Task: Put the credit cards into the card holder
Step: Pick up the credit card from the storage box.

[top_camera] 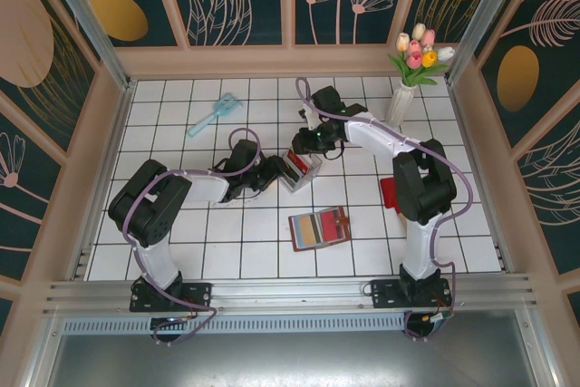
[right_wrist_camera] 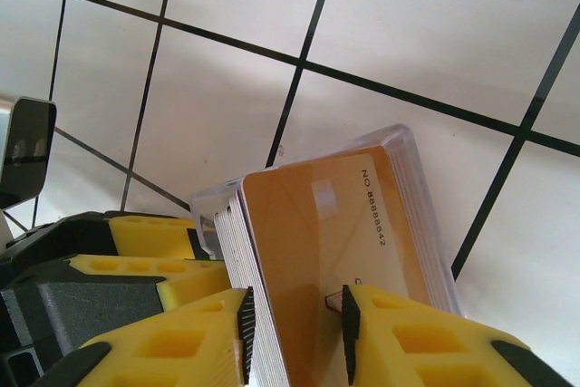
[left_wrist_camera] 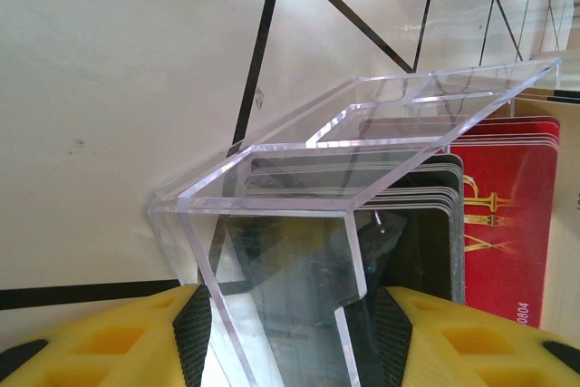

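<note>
The credit cards (right_wrist_camera: 317,224) stand as a stack in a clear plastic tray (left_wrist_camera: 299,178), with a tan card in front and pale ones behind. Black cards (left_wrist_camera: 426,233) and red cards (left_wrist_camera: 507,233) show through the tray's wall. My left gripper (left_wrist_camera: 294,314) is shut on the tray's near end and holds it tilted at mid-table (top_camera: 301,169). My right gripper (right_wrist_camera: 297,314) comes in from the far side (top_camera: 306,145) and is closing on the tan card and several pale cards. The brown card holder (top_camera: 319,228) lies open on the tiles, nearer the arm bases.
A vase of tulips (top_camera: 405,88) stands at the back right. A pale blue brush (top_camera: 210,117) lies at the back left. A red flat thing (top_camera: 388,195) lies partly under the right arm. The left gripper's yellow fingers (right_wrist_camera: 136,269) sit close beside the card stack.
</note>
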You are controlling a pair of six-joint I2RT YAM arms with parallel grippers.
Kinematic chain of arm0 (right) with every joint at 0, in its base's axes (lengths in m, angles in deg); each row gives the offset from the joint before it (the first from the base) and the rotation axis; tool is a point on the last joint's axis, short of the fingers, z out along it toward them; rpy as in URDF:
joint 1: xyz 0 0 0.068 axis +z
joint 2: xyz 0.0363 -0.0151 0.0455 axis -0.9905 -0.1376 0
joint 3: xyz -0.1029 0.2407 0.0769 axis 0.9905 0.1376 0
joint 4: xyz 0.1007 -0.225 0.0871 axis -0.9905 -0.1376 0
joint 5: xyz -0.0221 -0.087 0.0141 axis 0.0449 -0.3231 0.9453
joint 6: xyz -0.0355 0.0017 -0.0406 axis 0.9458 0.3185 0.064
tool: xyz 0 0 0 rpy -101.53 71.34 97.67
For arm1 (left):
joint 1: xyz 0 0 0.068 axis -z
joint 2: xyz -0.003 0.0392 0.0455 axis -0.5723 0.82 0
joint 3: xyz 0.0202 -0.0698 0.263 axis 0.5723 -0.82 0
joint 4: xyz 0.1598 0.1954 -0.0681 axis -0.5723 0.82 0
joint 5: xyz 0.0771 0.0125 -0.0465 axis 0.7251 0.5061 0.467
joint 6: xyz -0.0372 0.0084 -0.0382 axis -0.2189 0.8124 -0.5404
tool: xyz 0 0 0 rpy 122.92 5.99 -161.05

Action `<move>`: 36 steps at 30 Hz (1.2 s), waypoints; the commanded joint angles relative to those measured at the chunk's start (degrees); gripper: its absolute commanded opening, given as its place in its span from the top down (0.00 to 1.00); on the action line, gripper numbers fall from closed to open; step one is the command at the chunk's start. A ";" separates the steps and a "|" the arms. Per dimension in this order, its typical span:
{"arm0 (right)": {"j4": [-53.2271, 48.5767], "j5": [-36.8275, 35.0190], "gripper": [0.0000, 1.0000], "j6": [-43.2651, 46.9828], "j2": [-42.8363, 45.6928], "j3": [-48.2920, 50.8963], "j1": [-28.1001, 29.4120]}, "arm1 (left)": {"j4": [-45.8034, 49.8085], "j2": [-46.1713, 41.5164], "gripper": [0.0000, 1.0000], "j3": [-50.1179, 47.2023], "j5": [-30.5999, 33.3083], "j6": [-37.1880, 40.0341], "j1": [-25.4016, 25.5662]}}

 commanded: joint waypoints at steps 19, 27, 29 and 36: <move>-2.35 -6.05 0.90 0.93 5.39 -2.48 -0.91 | 0.08 1.37 0.46 1.40 -1.37 1.15 -0.19; 1.12 -16.83 1.00 3.22 11.22 -1.93 -0.95 | 0.38 0.75 0.46 0.96 -0.93 1.40 -0.20; 3.84 -13.13 1.00 3.90 13.99 0.41 -0.84 | 0.55 0.63 0.46 1.05 -0.88 1.46 -0.23; 10.42 -4.66 1.00 4.49 14.76 7.50 1.11 | 0.72 0.83 0.46 1.09 -1.01 1.63 -0.14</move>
